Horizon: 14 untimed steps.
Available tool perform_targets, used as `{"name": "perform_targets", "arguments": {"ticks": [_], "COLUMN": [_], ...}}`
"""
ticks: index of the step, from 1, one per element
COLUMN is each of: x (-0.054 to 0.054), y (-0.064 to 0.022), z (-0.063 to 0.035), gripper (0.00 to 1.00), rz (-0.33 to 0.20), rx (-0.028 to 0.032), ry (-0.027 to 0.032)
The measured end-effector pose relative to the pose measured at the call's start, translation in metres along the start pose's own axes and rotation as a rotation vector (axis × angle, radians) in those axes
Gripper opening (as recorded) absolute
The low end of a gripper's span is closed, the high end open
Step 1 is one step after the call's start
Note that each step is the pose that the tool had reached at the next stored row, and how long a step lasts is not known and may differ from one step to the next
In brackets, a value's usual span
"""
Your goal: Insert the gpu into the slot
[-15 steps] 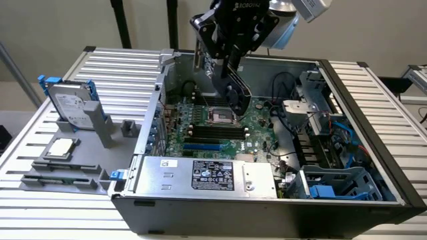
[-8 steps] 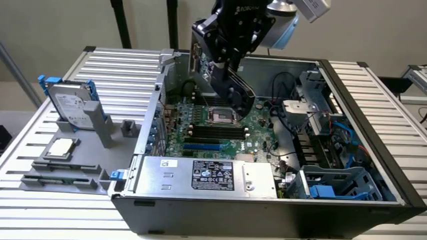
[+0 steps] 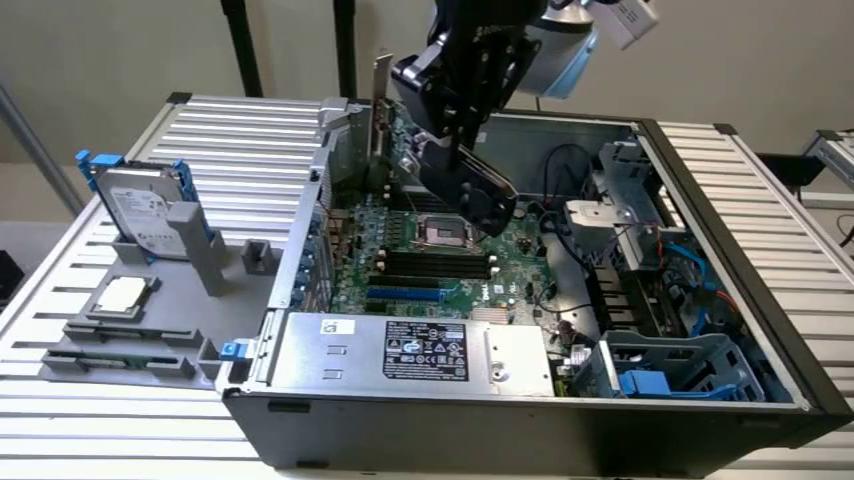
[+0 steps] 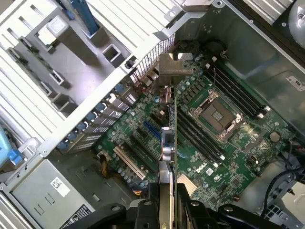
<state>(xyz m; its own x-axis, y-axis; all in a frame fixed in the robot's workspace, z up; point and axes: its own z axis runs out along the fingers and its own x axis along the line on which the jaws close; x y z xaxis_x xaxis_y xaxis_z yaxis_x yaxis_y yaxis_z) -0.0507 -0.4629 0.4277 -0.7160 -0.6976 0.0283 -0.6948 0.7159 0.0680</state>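
— What's the setup?
— An open computer case (image 3: 534, 435) lies on its side on a slatted table (image 3: 80, 420). Its green motherboard (image 3: 514, 255) faces up, and a silver labelled box (image 3: 334, 350) runs along the near wall.

— And the arm?
— The gripper (image 3: 454, 140) hangs above the board, clamped on the gpu (image 3: 483, 195) with one finger on each face. The wrist view looks from the gripper (image 4: 167, 212) down the gpu (image 4: 174, 119) along its thin edge. A metal bracket (image 4: 176, 64) sits at the card's far end, near the case's perforated wall.

— Where's the slot?
— The slot (image 3: 404, 295) is the bright-blue strip. It's below the card and off toward the silver box, well apart from it. Its long axis runs parallel to the black memory slots (image 3: 434, 265).

— Is the card lined up with it?
— Not to my eye. In the exterior view the card hangs tilted, over the processor socket (image 3: 441, 230) rather than over the blue strip. In the wrist view its edge crosses the slot (image 4: 151, 130) at an angle.

— Anything in the way?
— The memory slots lie between card and strip. A white slot (image 4: 128, 162) sits beyond the blue one, nearer the silver box. The cables (image 3: 574, 170) are off to the exterior view's right, away from both.
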Motion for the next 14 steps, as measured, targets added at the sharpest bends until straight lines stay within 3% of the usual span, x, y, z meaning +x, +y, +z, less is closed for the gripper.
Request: {"name": "perform_targets", "arguments": {"ticks": [10, 14], "x": [0.000, 0.000], "y": [-0.0007, -0.0009], "z": [0.0097, 0.0124], "gripper": [0.26, 0.26], "rz": [-0.182, -0.252], "rx": [0.0125, 0.0145], "ry": [0.0043, 0.0017]}}
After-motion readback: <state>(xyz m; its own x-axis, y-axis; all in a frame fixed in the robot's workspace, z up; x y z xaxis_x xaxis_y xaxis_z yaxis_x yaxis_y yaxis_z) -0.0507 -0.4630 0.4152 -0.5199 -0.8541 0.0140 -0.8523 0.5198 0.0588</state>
